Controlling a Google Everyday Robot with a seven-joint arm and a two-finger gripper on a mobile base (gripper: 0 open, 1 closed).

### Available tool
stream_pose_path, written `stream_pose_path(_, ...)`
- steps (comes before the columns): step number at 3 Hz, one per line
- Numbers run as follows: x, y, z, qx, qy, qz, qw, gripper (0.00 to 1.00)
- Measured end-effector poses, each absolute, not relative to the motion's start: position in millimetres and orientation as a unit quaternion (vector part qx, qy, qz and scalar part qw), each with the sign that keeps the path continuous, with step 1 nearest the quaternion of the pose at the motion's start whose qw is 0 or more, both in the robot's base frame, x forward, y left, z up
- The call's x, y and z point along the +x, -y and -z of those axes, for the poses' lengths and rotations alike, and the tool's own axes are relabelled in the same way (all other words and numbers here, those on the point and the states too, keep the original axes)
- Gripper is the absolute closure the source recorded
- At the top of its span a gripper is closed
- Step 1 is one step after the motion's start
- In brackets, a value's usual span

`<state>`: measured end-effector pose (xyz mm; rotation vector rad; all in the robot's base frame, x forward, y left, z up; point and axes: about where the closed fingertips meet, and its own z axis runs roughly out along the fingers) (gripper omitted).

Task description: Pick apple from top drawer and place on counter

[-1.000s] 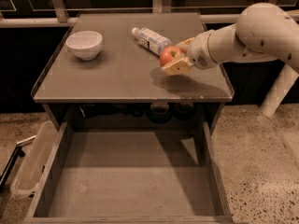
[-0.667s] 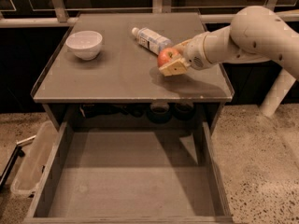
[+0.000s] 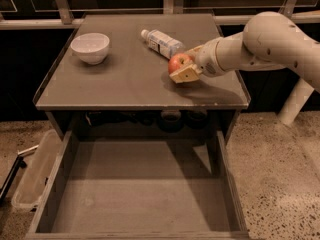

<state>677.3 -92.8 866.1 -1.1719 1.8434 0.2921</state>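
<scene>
The red apple (image 3: 178, 62) with a yellowish patch sits between the tan fingers of my gripper (image 3: 183, 65), low over the right half of the grey counter (image 3: 125, 84). The gripper is opening around the apple; the near finger (image 3: 184, 75) rests at the counter's surface, and whether the apple touches the top I cannot tell. My white arm (image 3: 270, 44) comes in from the right. The top drawer (image 3: 140, 194) stands pulled out below the counter, its flat floor bare.
A white bowl (image 3: 90, 47) stands at the counter's back left. A clear plastic bottle (image 3: 161, 42) lies on its side just behind the apple. A translucent bin (image 3: 36, 171) stands on the floor left of the drawer.
The gripper with the apple has moved slightly left and lower toward the counter surface. Bowl, bottle and drawer have not moved.
</scene>
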Motion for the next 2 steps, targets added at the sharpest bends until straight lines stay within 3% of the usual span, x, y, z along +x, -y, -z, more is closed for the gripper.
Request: stream_pose_path(2,677.3,92.8,-866.0,-0.474,-0.746,-0.118,0.452,0.34)
